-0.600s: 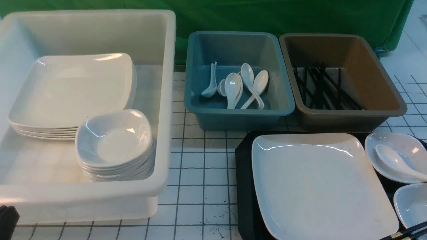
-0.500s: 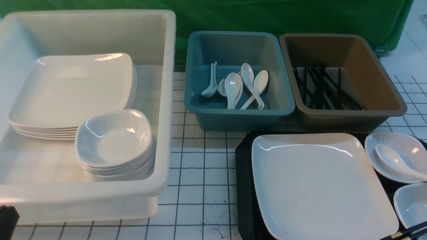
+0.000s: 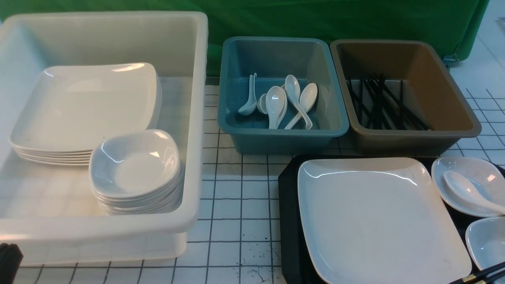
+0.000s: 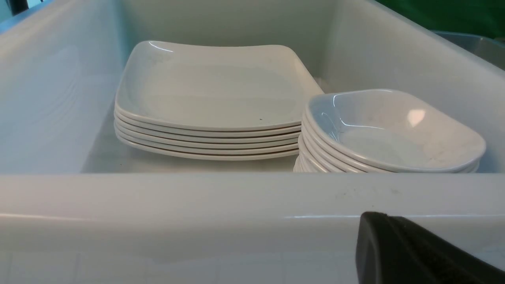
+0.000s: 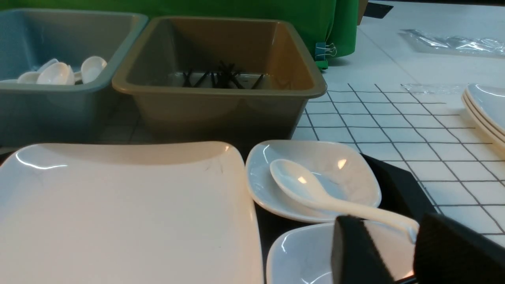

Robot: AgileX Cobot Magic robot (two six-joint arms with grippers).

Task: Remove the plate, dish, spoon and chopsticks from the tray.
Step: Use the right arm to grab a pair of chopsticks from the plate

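Hovering short of the right side of the tray (image 3: 287, 205), my right gripper (image 5: 390, 236) has its jaws spread, both still short of and above the end of the spoon's (image 5: 311, 189) handle. Neither pad touches it yet. The spoon lies bowl-up in the far dish (image 5: 355, 163), and its handle runs out over that dish's rim towards the near dish (image 5: 300, 252). My left gripper (image 4: 378, 232) is pressed together with nothing in it, parked outside the front wall of the white tub (image 4: 236, 197).

Nothing is cleared: the plate (image 3: 375, 217) fills the left of the tray, both dishes sit just beside it, and the chopsticks (image 3: 479, 276) lie at the near right corner.

I think the grip is the weak point. The handle is glossy and rounded and I would be taking it by the very tip, so the heavier bowl could swing down or the whole spoon could squirt out as I close. If I close too low, a finger could catch the near dish's rim and shove it. Lifting before the bowl clears the far dish could drag that dish into the plate. A loose hold might also drop the spoon short of the blue tub (image 3: 236, 134)
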